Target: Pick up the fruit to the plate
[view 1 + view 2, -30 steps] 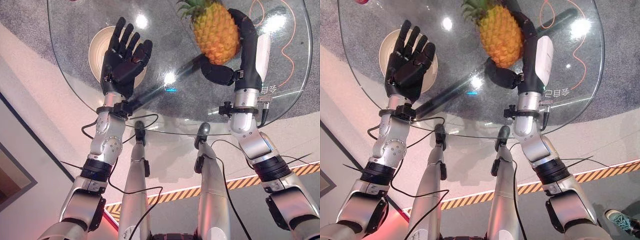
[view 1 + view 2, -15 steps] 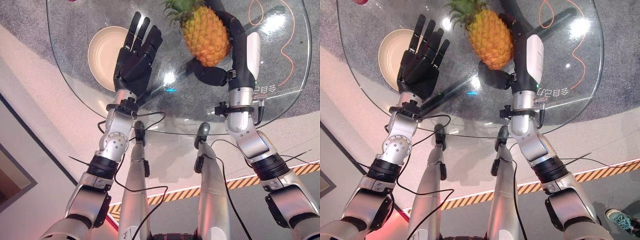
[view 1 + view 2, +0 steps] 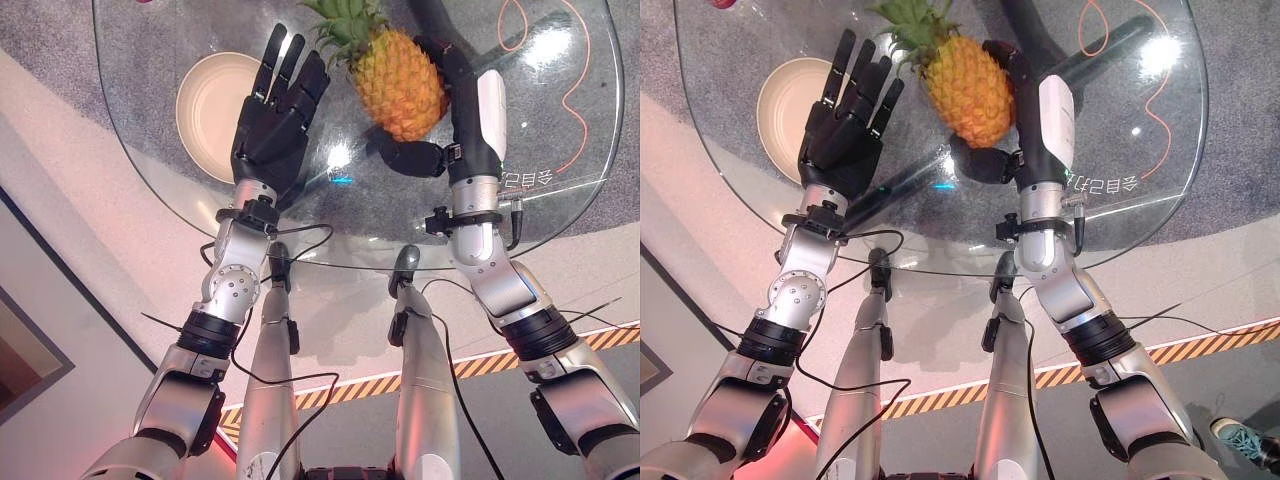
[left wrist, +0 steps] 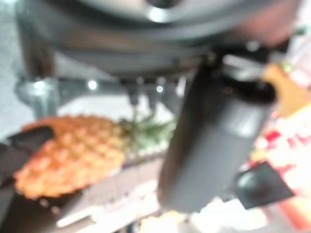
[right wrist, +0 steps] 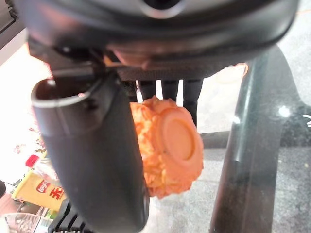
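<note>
Pineapple [image 3: 403,82] is the task item, yet the round glass worktop [image 3: 560,200] is the largest thing in view and carries everything noted below; it stands over a speckled grey floor [image 3: 60,40]. Over the middle of that worktop the pineapple is held off the glass, tilted, its green crown pointing toward the far left and its flat base toward the robot. Right hand [image 3: 440,120] grasps it: the fingers curl round the fruit's right flank and the thumb comes under its base, confirmed in the right wrist view, where the thumb lies against the orange rind beside the round base [image 5: 175,145]. Left hand [image 3: 272,112] is raised just left of the fruit, palm up, fingers straight and spread, holding nothing; its fingertips come close to the crown leaves, contact not determinable. Cream plate [image 3: 208,110] sits on the glass at the left, partly covered by the left hand, with nothing on its visible part, and lies apart from the pineapple
</note>
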You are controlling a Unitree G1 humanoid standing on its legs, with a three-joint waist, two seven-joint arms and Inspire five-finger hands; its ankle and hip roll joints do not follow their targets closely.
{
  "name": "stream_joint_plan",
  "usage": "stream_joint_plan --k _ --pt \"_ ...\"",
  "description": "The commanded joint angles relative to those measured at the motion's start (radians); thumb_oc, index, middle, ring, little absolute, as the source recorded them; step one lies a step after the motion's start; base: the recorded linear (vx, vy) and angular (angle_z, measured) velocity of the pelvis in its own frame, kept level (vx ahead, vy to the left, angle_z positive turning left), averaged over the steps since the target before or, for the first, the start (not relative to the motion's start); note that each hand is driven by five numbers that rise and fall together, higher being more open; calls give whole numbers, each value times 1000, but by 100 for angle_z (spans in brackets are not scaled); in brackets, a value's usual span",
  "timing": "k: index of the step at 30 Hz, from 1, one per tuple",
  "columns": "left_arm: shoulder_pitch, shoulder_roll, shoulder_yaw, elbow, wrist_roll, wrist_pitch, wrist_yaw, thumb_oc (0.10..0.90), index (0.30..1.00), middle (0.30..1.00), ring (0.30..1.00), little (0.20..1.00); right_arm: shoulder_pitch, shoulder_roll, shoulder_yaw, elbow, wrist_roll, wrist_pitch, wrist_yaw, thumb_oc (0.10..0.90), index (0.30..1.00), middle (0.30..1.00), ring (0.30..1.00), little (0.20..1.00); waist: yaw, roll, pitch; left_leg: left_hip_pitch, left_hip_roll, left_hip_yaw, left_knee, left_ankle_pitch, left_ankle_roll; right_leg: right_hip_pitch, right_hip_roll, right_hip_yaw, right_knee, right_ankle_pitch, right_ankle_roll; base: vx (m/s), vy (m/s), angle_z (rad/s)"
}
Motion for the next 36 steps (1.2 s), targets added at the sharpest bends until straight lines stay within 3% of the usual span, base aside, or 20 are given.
stream_joint_plan --k 1,26,36 --pt "-92 -9 -2 -168 -1 -42 -77 800 900 900 900 900 -143 -35 26 -189 -41 -86 2 100 300 300 300 200 -16 6 -22 -4 -35 46 37 -53 26 63 17 -48 -138 66 29 0 0 0" --pt "-93 -22 -21 -183 4 -33 -59 800 900 900 900 900 -165 -16 69 -260 -14 -86 68 100 300 300 300 200 -12 5 -22 -10 -36 46 29 -43 26 58 18 -54 -143 70 27 0 0 0" --pt "-92 -21 -30 -175 64 -58 -22 800 900 900 900 900 -168 -13 79 -279 -12 -87 70 100 300 300 300 200 -12 7 -22 -11 -37 45 30 -44 26 58 18 -54 -142 69 26 0 0 0"
